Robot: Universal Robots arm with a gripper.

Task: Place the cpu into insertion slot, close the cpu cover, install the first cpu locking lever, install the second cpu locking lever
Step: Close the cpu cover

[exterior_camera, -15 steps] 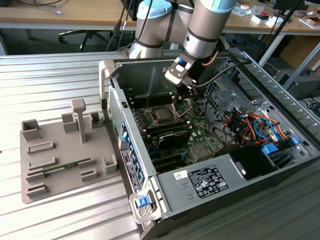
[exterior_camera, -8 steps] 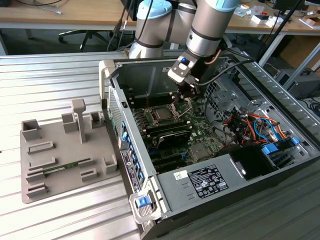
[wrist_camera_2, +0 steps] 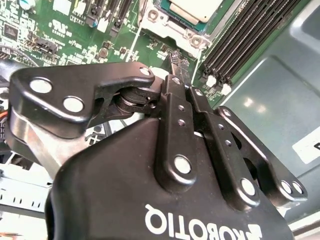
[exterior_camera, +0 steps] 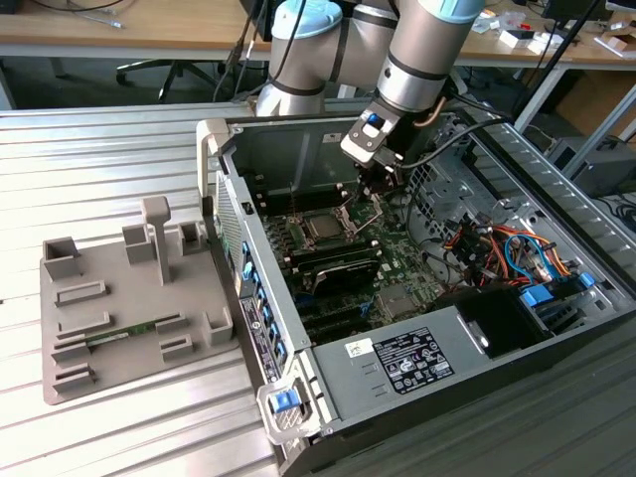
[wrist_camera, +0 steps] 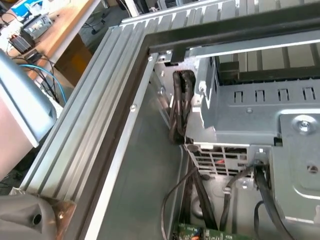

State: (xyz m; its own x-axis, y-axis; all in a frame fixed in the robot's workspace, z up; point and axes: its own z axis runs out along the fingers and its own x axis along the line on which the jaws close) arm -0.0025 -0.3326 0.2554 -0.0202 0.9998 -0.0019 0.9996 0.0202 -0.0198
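My gripper (wrist_camera_2: 176,61) is down inside the open computer case (exterior_camera: 298,149), just above the green motherboard (wrist_camera_2: 65,30). In the second wrist view its two black fingers (wrist_camera_2: 172,100) are pressed together, and I cannot see anything between them. The tips point at the board right next to a corner of the cpu cover (wrist_camera_2: 171,27).

The cpu (wrist_camera_2: 194,7) lies flat in the insertion slot (exterior_camera: 341,235). The shiny cover frame is tilted up open beside it, and the chip's top shows uncovered. I cannot tell how the locking levers stand.

The long black memory slots (wrist_camera_2: 250,35) run just beside the slot. In the first wrist view I see dark cables (wrist_camera: 180,105) going along the metal wall of the case. Outside the case, on the exterior view's left, a grey tray (exterior_camera: 109,328) sits on the ribbed table (exterior_camera: 99,149).
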